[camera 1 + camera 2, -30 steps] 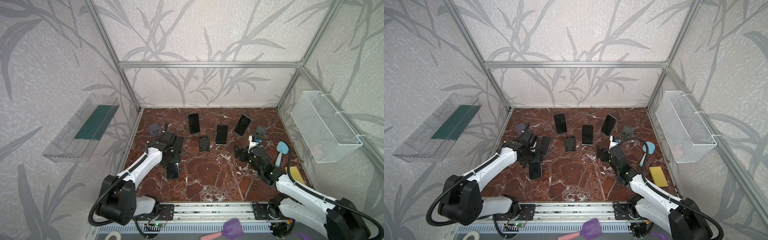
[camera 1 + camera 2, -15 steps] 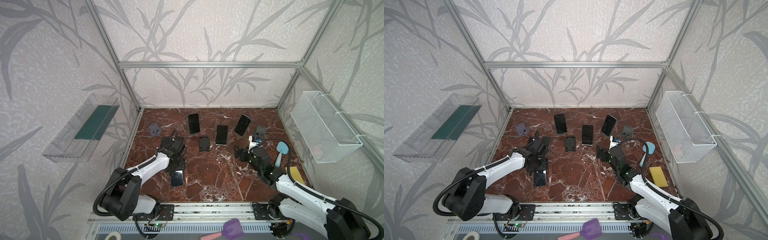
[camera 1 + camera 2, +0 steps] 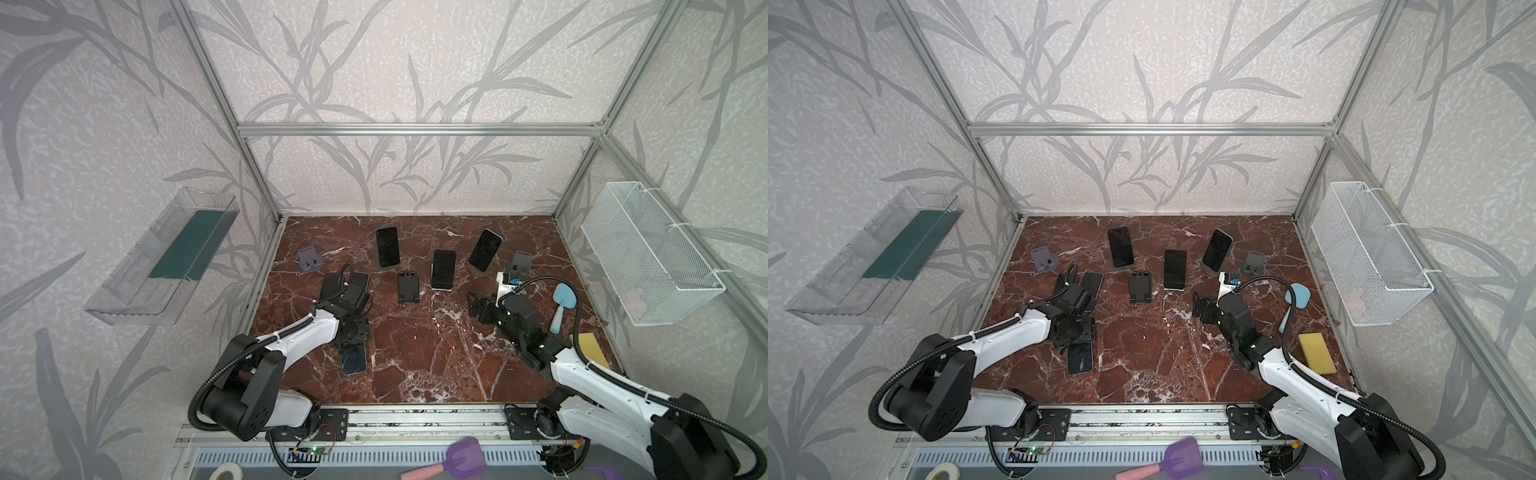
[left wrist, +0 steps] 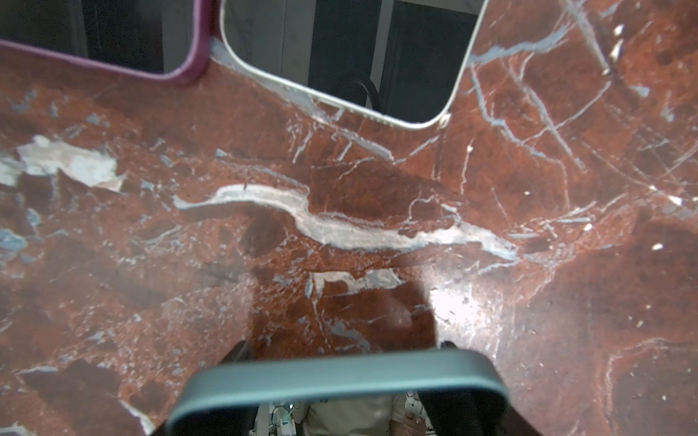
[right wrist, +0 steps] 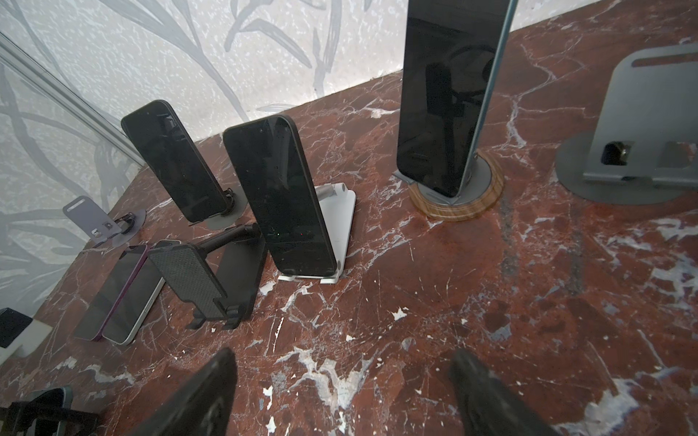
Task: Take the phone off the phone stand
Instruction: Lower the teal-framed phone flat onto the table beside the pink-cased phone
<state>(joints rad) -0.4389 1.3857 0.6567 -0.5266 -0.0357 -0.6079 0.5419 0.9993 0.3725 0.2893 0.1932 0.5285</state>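
Observation:
My left gripper (image 3: pixel 351 332) is shut on a dark phone (image 3: pixel 354 358) with a grey-blue rim. It holds the phone low over the marble floor (image 3: pixel 415 353), toward the front left. In the left wrist view the phone's rim (image 4: pixel 336 377) spans the gap between the fingers (image 4: pixel 238 349). Three more phones lean on phone stands further back (image 3: pixel 387 246) (image 3: pixel 443 269) (image 3: pixel 484 249). My right gripper (image 3: pixel 478 307) is open and empty, pointing at them. The right wrist view shows its fingers (image 5: pixel 223 377) wide apart over bare marble.
Two phones (image 3: pixel 359 284) lie flat behind the left gripper. Empty stands: purple-grey (image 3: pixel 309 261), black (image 3: pixel 407 286), grey (image 3: pixel 520 262). A blue spatula (image 3: pixel 563 303) and yellow sponge (image 3: pixel 590 349) lie at the right. A wire basket (image 3: pixel 648 257) hangs on the right wall.
The left gripper has drawn back toward the front edge, carrying the phone away from the two flat phones. The right arm has not moved.

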